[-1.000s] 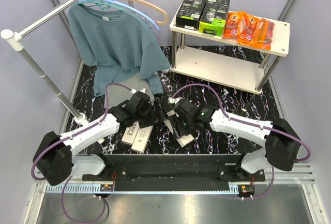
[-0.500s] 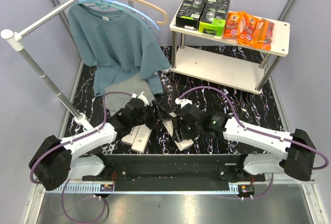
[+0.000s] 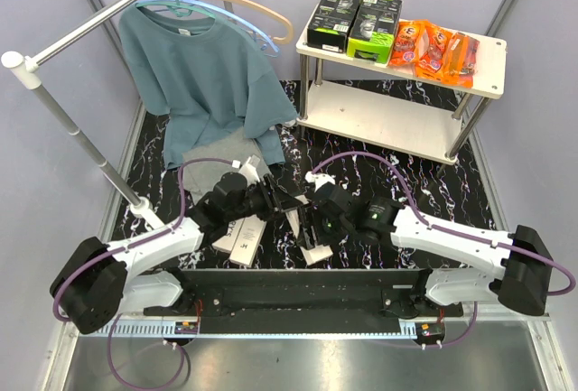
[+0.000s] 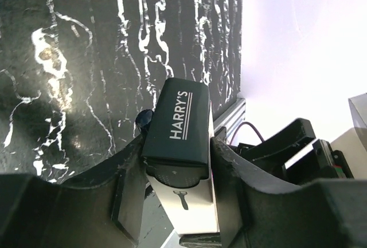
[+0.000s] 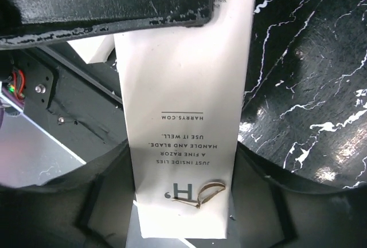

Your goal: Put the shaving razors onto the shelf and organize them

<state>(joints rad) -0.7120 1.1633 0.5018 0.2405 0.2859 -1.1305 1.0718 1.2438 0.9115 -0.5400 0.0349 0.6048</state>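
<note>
A slim white HARRY'S razor box (image 3: 296,221) hangs above the black mat between both arms. My left gripper (image 3: 282,201) is shut on its dark-sleeved end (image 4: 180,122), with a finger pressed against each side. My right gripper (image 3: 312,224) is open; its fingers (image 5: 109,202) flank the white end of the box (image 5: 183,87). Two more HARRY'S boxes (image 3: 237,239) lie on the mat under the left arm. The shelf (image 3: 495,59) stands at the back right. Two black-and-green boxes (image 3: 354,21) and orange blister packs (image 3: 433,48) sit on its top board. Its lower board (image 3: 379,116) is bare.
A metal clothes rail (image 3: 90,25) crosses the back left, with a teal shirt (image 3: 203,75) and hangers (image 3: 262,12) on it. A folded grey cloth (image 3: 226,152) lies on the mat just behind the left gripper. Grey walls close in both sides.
My left gripper has moved right to the box that the right gripper holds up and has closed on its end. The right gripper's jaws have widened a little.
</note>
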